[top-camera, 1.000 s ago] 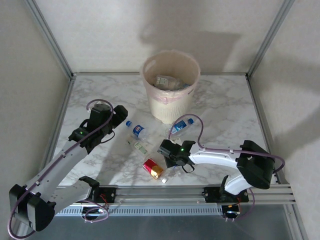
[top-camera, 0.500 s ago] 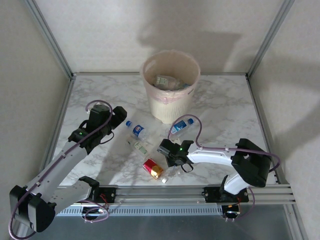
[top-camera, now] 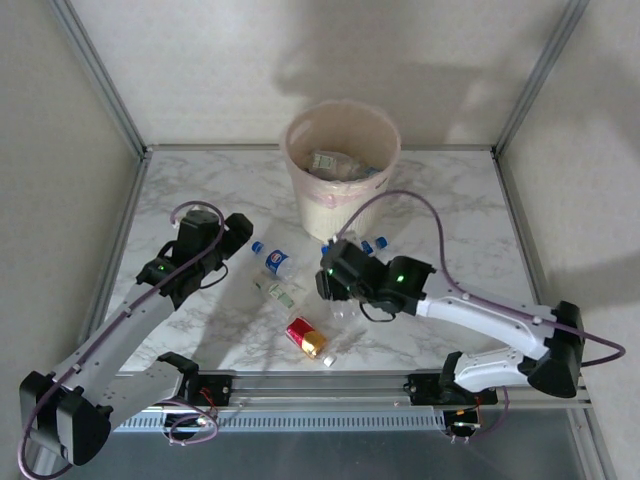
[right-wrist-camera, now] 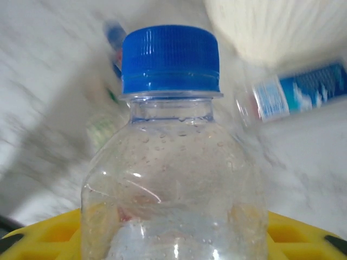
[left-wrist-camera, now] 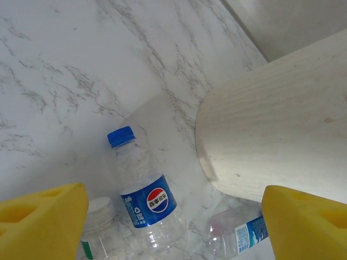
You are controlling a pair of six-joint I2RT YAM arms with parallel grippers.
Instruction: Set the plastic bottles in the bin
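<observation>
The right gripper (top-camera: 338, 287) was clamped on a clear blue-capped bottle (right-wrist-camera: 171, 157), its 2 yellow pads pinching the body low down. The bottle seemed to be clear of the marble table (top-camera: 450, 220), near the bin (top-camera: 342, 205) but not yet over it. To do this step well, I judged, the grip had to be firm yet gentle, since the thin wall could buckle and slip. The bottle also had to travel high enough to clear the bagged rim and be let go only over the opening. The right arm stretched forward and leftward, wrist turned toward the bin. The left arm reached forward, and the left gripper (top-camera: 238, 230) was spread and empty above a Pepsi-labelled bottle (left-wrist-camera: 146, 197) lying beside the bin.
</observation>
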